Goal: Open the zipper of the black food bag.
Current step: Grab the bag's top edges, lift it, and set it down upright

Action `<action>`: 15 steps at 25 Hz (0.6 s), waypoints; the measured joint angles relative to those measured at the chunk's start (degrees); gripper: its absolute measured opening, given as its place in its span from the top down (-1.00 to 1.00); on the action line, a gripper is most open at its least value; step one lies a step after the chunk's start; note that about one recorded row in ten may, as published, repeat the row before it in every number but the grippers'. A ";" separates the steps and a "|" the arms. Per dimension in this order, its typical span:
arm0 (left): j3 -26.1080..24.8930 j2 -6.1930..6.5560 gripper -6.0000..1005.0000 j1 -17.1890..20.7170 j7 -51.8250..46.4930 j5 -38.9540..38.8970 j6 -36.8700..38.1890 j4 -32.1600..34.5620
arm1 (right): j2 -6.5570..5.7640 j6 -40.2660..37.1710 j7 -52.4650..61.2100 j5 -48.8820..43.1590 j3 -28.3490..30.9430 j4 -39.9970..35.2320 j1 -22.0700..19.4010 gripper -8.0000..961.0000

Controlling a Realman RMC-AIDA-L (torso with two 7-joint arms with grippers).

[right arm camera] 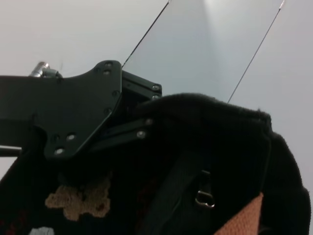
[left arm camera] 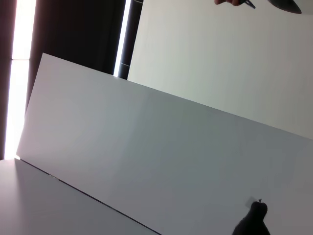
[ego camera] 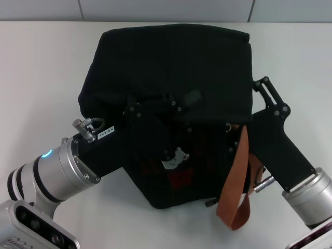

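The black food bag (ego camera: 171,67) lies in the middle of the white table, its front with a bear patch (ego camera: 174,157) and red lettering turned towards me. An orange-brown handle (ego camera: 236,181) hangs down its front right. My left gripper (ego camera: 155,106) reaches in from the lower left and grips the bag's front top edge; the right wrist view shows it (right arm camera: 146,110) sunk in the fabric. At the bag's right side sits my right gripper (ego camera: 261,85). The zipper is lost in the black fabric; a small silver metal loop (right arm camera: 204,198) hangs by a black strap.
The white table (ego camera: 41,78) runs around the bag on all sides, with a wall seam behind it. The left wrist view shows mostly pale wall panels (left arm camera: 161,147) and a dark window strip.
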 joint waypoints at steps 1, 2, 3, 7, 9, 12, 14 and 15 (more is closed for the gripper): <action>0.00 0.00 0.84 0.01 0.01 0.00 -0.02 0.00 | 0.00 -0.02 -1.37 0.01 0.05 0.01 -0.13 -0.71; 0.00 0.00 0.84 0.01 0.01 0.00 -0.02 0.00 | 0.00 -0.02 -1.37 0.01 0.05 0.01 -0.13 -0.71; -0.01 0.01 0.84 0.02 0.01 0.00 -0.02 0.00 | 0.00 -0.03 -2.11 0.02 0.05 0.09 -0.14 -0.71; -0.03 0.03 0.84 0.07 0.03 -0.04 -0.02 0.01 | 0.03 -0.02 -3.94 0.05 0.07 0.31 0.21 -0.71; -0.03 0.03 0.84 0.22 0.04 -0.07 0.03 0.00 | 0.04 -0.02 -4.55 0.05 0.15 0.31 0.38 -0.70; -0.03 0.03 0.84 0.42 0.06 -0.13 0.17 -0.14 | 0.07 0.20 -7.27 0.00 0.63 0.55 0.59 -0.70; -0.03 0.03 0.84 0.44 0.06 -0.13 0.18 -0.21 | 0.07 0.38 -7.54 -0.05 0.61 0.56 0.83 -0.68; -0.02 0.04 0.84 0.44 0.06 -0.13 0.19 -0.32 | 0.08 0.59 -7.68 -0.09 0.59 0.56 1.02 -0.66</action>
